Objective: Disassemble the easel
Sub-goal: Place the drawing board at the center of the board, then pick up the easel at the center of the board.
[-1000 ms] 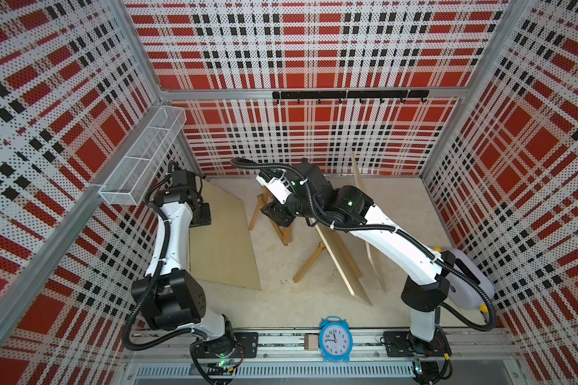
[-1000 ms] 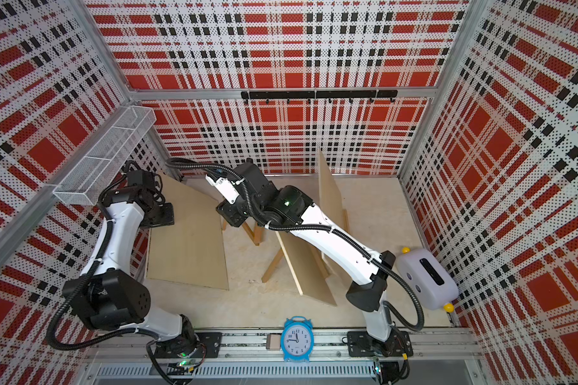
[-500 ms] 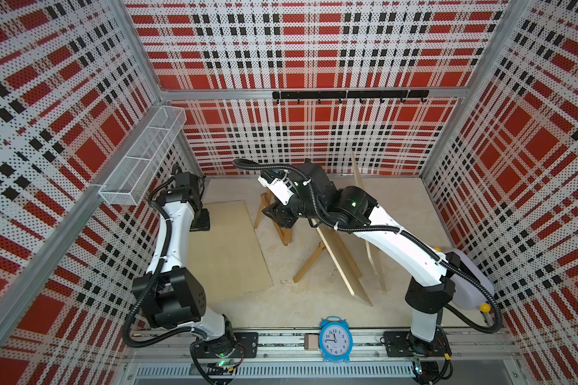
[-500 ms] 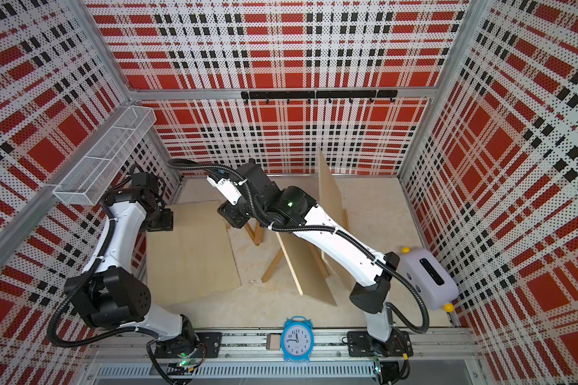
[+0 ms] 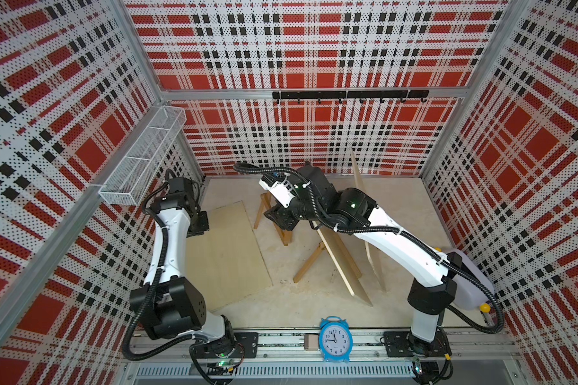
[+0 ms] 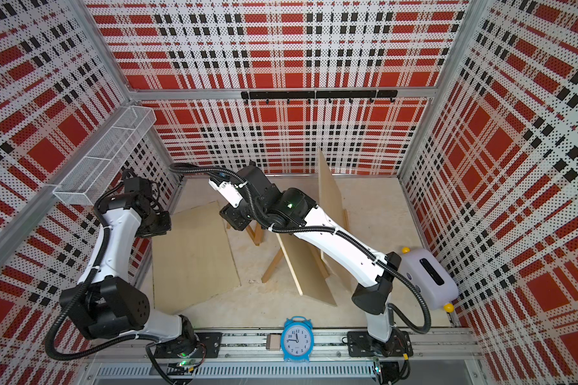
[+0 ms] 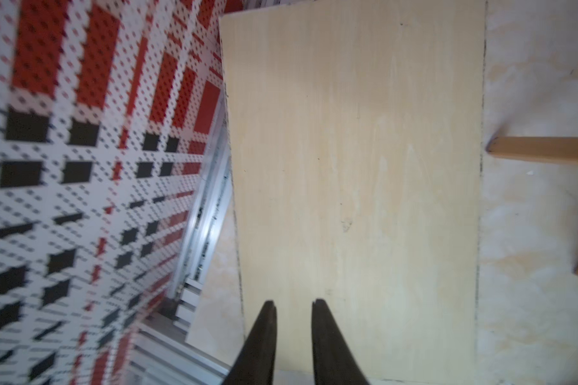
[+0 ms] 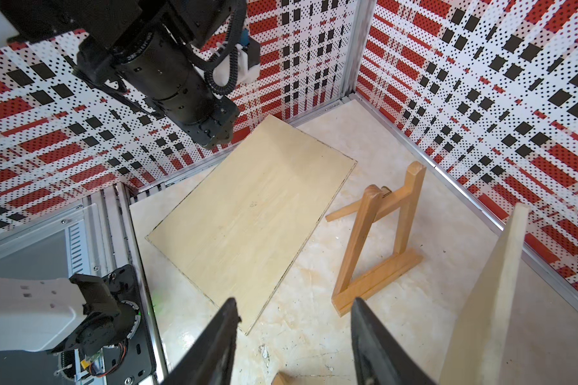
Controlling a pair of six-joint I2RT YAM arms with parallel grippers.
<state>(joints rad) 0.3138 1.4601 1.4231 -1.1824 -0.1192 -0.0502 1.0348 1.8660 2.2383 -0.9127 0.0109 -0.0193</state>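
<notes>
A pale flat board (image 5: 227,253) (image 6: 194,256) lies on the floor at the left. My left gripper (image 7: 294,303) hovers over its far left end (image 7: 354,166), fingers a narrow gap apart with nothing between them. A small bare wooden easel (image 8: 377,240) stands at the back middle (image 5: 286,235). My right gripper (image 8: 294,308) hangs open and empty high above the floor beside it. A second easel (image 5: 309,263) in the middle carries a leaning board (image 5: 344,263) (image 6: 311,273). Another board (image 5: 359,180) (image 8: 491,300) stands tilted behind my right arm.
A blue alarm clock (image 5: 335,340) stands on the front rail. At the right wall lies a white toaster (image 6: 427,276) with yellow knobs. A wire basket (image 5: 144,160) hangs on the left wall and a black hook rail (image 5: 347,96) on the back wall.
The board at the left dropped from its tilt onto the floor and slid a little toward the middle. My left gripper let it go, then narrowed. The right arm barely moved.
</notes>
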